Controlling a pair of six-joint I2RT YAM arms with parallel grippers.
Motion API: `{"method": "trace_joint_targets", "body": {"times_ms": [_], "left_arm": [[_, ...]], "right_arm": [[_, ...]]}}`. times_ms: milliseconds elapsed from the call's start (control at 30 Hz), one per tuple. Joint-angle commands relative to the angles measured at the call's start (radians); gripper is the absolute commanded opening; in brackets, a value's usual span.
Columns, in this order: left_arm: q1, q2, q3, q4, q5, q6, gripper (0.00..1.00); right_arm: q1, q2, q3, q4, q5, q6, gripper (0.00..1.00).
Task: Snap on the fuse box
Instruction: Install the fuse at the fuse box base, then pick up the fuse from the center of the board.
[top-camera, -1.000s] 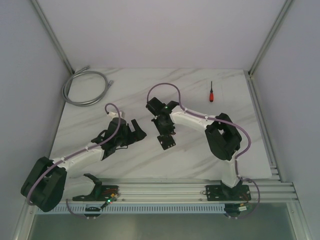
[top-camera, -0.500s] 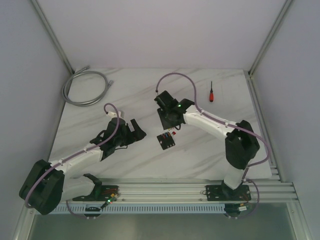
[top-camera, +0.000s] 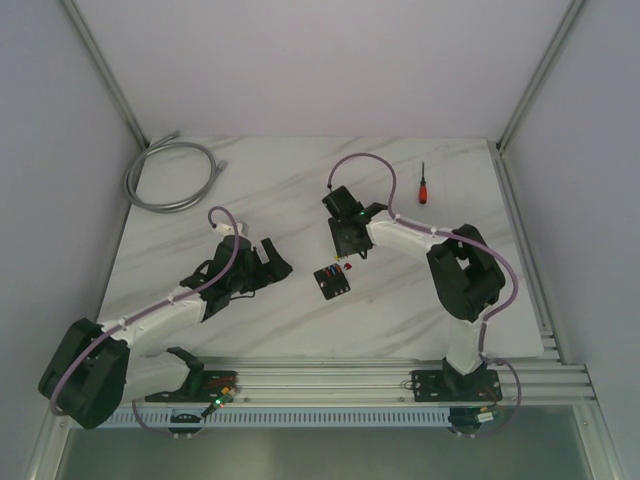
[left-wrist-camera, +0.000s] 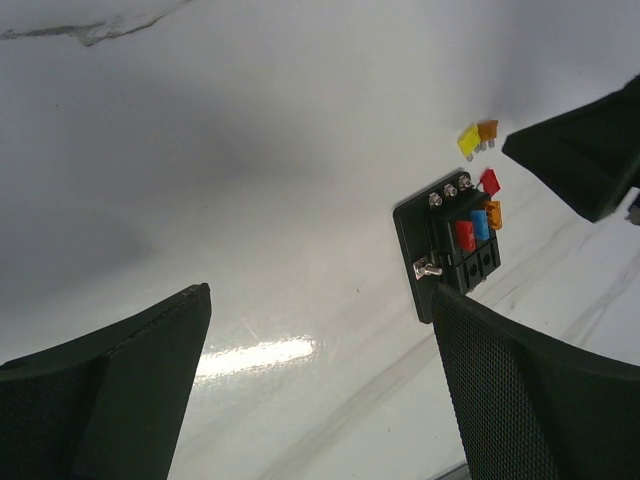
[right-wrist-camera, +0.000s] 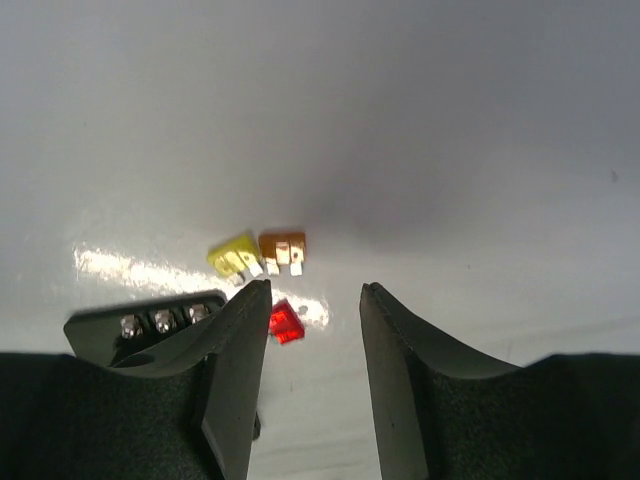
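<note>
- Standing parted with nothing between its fingers, the right tool (right-wrist-camera: 315, 290) hides part of the fuse box (left-wrist-camera: 455, 255) in its own wrist view.
- Left tool (left-wrist-camera: 320, 295) gapes wide and empty, near the box.
- A second ago the right tool was clenched over the box; it has since drawn back, leaving the box free on the worktop (top-camera: 270, 200).
- Box's long axis runs roughly near-to-far, skewed; its studded end faces the right tool, by a yellow fuse (right-wrist-camera: 232, 256), orange fuse (right-wrist-camera: 283, 243) and red fuse (right-wrist-camera: 285, 322).

table (top-camera: 260, 190): glossy marble-look | fuse box (left-wrist-camera: 441, 256): matt black plastic
</note>
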Motion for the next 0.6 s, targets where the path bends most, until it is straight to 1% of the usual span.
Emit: {"method": "trace_joint_targets", "body": {"times_ms": [0, 267, 567], "left_arm": [[0.005, 0.016, 0.029, -0.014, 0.009, 0.001, 1.00], [0.005, 0.030, 0.030, -0.014, 0.011, 0.005, 1.00], [0.005, 0.037, 0.032, -0.013, 0.011, 0.004, 1.00]], "right_arm": [[-0.002, 0.056, 0.050, 0.058, 0.015, -0.010, 0.48], [-0.005, 0.114, 0.054, 0.064, 0.011, -0.002, 0.46], [-0.045, 0.094, 0.011, 0.055, 0.013, -0.009, 0.36]]}}
